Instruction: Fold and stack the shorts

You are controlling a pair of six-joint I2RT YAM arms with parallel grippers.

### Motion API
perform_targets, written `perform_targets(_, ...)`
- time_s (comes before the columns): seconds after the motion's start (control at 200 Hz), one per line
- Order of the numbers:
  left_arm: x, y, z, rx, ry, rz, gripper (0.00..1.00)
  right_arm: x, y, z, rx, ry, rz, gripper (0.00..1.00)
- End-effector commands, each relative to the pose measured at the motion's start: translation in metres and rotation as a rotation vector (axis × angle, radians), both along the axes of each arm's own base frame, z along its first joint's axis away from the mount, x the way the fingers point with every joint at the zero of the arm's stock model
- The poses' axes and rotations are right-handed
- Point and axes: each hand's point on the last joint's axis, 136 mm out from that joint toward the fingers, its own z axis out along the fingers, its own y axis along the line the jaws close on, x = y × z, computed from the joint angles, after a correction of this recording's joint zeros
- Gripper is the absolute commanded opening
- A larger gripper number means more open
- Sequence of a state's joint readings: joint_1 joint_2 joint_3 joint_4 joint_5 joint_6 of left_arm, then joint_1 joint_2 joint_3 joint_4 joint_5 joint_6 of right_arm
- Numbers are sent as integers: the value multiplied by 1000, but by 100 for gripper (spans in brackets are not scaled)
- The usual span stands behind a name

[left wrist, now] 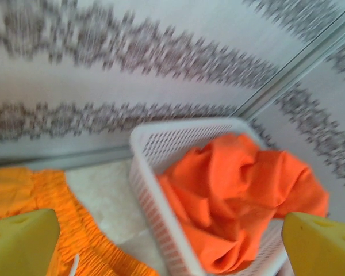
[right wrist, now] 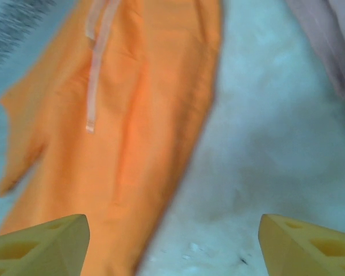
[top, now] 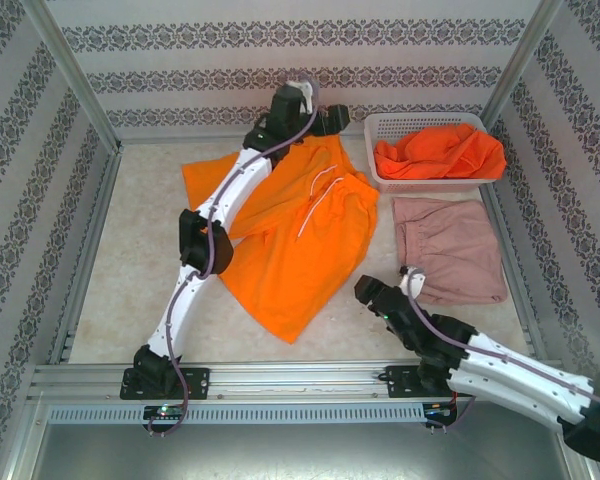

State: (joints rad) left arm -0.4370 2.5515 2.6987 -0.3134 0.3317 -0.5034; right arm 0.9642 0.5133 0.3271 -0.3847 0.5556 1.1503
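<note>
Top external view gives the clearest reading of progress. A pair of dusty pink cloth shorts (top: 450, 250) lies flat at the right of the pale table (top: 140, 270), just in front of a white plastic lattice basket (top: 420, 124). It looks folded into a compact rectangle, so it is probably the base of the stack. Nothing lies on top of it.

A pair of bright orange cloth shorts (top: 300, 240) sprawls across the middle of the table, waistband toward the far wall and white drawstring (top: 318, 195) trailing over the front. The legs lie spread apart, one to the front and one out to the left (the shorts look loose and uneven, not folded). It lies just beside the pink pair and is not yet stacked.

More crumpled orange shorts (top: 440, 152) fill the basket, untouched; how many cannot be told.

The left gripper (left wrist: 172, 244) hovers at the far end near the waistband and the basket corner, its yellow fingers spread wide with nothing between them. The right gripper (right wrist: 172, 244) hangs low over the bare table beside the orange hem, also spread and empty.

By this reckoning roughly one garment is done, one is spread out unfolded, and the basket's contents remain.
</note>
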Motion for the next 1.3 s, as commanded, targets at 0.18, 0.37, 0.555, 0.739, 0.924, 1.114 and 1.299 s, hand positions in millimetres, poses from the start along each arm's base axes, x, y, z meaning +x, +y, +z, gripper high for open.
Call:
perform_targets(0.18,-75,29,68,82,57,-104,100,26,18,72,-366,-138,185,85)
perform_targets(0.37,-129,61,56,29,28,-48,100,49,90,50,-339,26,400,86)
perform_targets(0.555,-181,124,15,19,88,77,100,48,133,-5,-256,246,495,83)
perform_targets(0.739,-221,162,-30,0,176,160,100,40,152,-50,-187,397,516,80)
perform_targets(0.924,-249,179,-59,-25,247,201,100,18,186,-72,-73,519,580,80)
perform_targets(1.114,-266,190,-74,-45,297,226,100,-12,256,-83,111,613,681,80)
perform_targets(1.299,-275,213,-63,-62,294,281,100,-14,348,-61,319,594,747,77)
